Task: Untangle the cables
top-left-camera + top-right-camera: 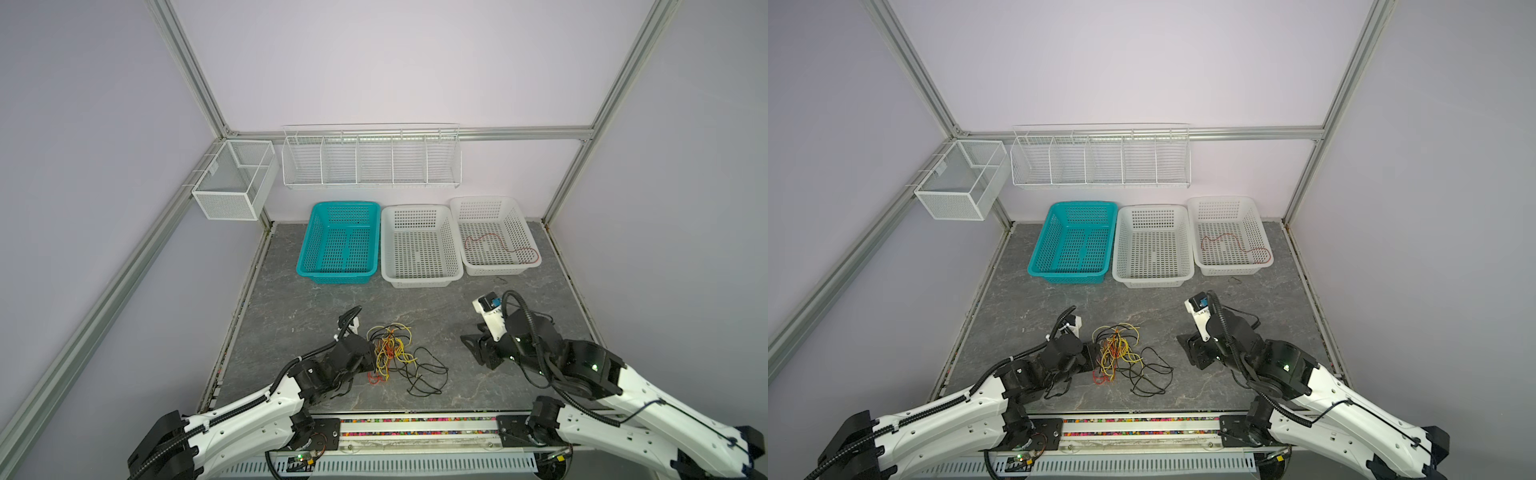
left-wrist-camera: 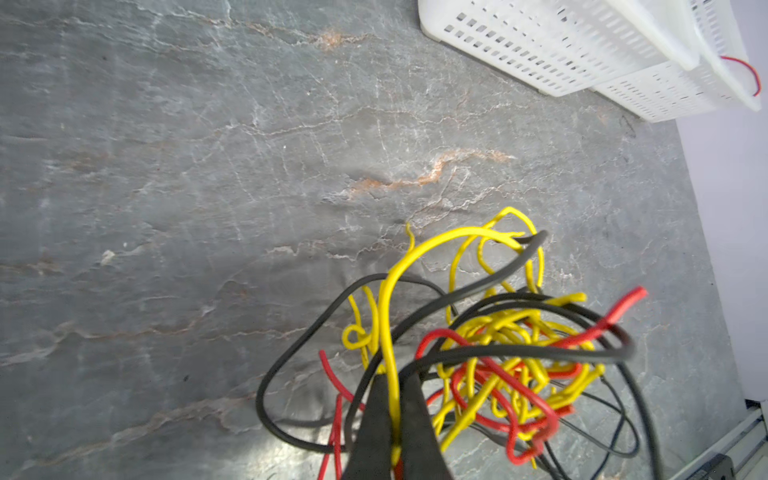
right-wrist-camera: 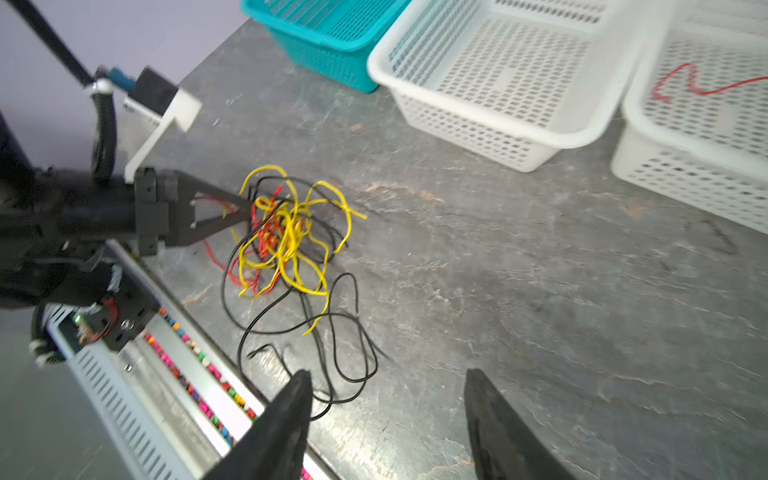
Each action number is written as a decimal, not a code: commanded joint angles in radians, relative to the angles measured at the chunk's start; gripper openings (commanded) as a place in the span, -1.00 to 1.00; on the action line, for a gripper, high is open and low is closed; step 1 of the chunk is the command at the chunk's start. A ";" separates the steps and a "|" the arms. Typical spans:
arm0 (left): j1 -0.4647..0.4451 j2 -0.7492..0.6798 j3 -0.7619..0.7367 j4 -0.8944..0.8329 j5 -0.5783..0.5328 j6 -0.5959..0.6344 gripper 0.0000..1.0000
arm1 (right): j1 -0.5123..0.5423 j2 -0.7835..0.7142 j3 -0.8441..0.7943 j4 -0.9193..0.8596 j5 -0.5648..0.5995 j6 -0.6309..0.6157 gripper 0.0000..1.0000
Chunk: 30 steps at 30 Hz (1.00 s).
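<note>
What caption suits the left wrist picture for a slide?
The left gripper pinches one yellow cable of a yellow, red and black tangle on the grey table.

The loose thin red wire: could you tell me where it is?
In both top views the thin red wire lies inside the rightmost white perforated plastic basket, beside the middle white basket.

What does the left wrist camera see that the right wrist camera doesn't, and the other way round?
Only the left wrist view: a close-up of the left pincer shut on a thin yellow cable.

Only the right wrist view: the teal plastic basket and the open right pincer, which holds nothing.

Both: the tangle of black, yellow and red cables on the grey stone-look table, the middle white plastic basket, and the end white plastic basket with a single red cable in it.
</note>
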 commanded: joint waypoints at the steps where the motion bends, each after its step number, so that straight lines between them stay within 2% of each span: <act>1: 0.006 -0.022 0.039 0.007 -0.020 -0.012 -1.00 | 0.011 0.070 -0.040 0.125 -0.224 -0.026 0.34; 4: 0.006 -0.019 0.048 0.003 -0.017 -0.011 -1.00 | 0.066 0.139 -0.062 0.226 -0.256 -0.027 0.36; 9: 0.005 -0.013 0.054 0.005 -0.014 -0.012 -1.00 | 0.153 0.292 -0.039 0.362 -0.233 -0.032 0.35; 16: 0.005 -0.013 0.058 -0.002 -0.005 -0.014 -1.00 | 0.157 0.545 0.057 0.411 -0.200 -0.040 0.31; 22: 0.006 -0.016 0.045 0.002 0.000 -0.018 -1.00 | 0.158 0.642 0.068 0.508 -0.274 -0.011 0.24; 24: 0.006 -0.014 0.042 0.005 0.003 -0.020 -1.00 | 0.158 0.665 0.068 0.531 -0.284 0.000 0.12; 30: 0.006 -0.018 0.034 0.004 0.012 -0.019 -1.00 | 0.157 0.638 0.084 0.486 -0.165 0.000 -0.73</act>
